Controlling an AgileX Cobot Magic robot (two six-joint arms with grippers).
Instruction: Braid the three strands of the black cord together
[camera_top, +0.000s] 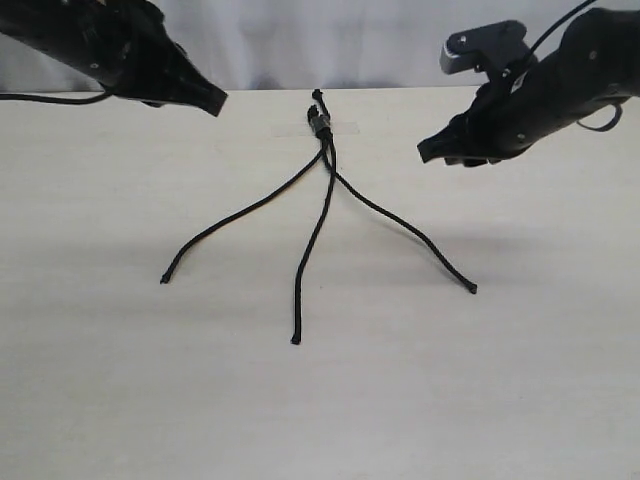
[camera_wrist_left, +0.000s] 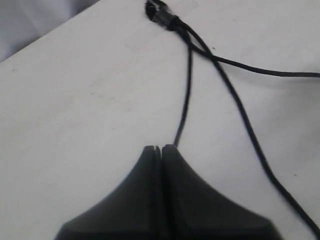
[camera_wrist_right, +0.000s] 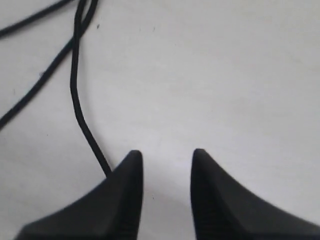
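The black cord lies flat on the pale table (camera_top: 520, 380), its knotted head (camera_top: 319, 118) at the far middle under a strip of clear tape. Three strands fan toward the front: a left strand (camera_top: 235, 218), a middle strand (camera_top: 314, 240) and a right strand (camera_top: 410, 232), the upper parts crossing just below the head. My left gripper (camera_top: 216, 100) hovers up at the far left, shut and empty; its wrist view shows the head (camera_wrist_left: 162, 14) and the gripper (camera_wrist_left: 160, 148) above a strand. My right gripper (camera_top: 428, 152) hovers at the far right, open and empty (camera_wrist_right: 165, 155), beside a strand (camera_wrist_right: 80, 115).
A grey curtain (camera_top: 300, 40) hangs behind the table's far edge. A thin black robot wire (camera_top: 50, 98) trails from the left arm at the far left.
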